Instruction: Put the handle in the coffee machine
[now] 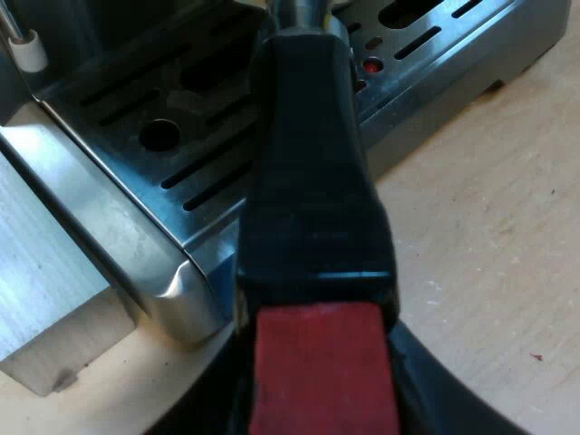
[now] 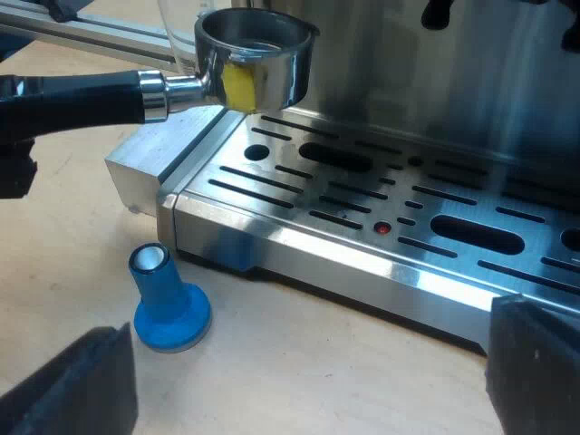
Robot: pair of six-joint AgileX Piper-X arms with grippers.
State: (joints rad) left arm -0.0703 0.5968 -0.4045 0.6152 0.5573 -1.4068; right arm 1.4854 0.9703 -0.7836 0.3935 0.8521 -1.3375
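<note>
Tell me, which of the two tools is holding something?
The left tool, shut on the holder by its dark handle above the drip tray. The right tool is open and empty, near the blue tamper.

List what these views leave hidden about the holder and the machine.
1. Left wrist view: the metal holder's bowl end, cut off by the picture's top edge.
2. Right wrist view: the underside of the holder's bowl, facing away from the camera.
3. Right wrist view: the espresso machine's upper front, cut off by the picture's edge.
</note>
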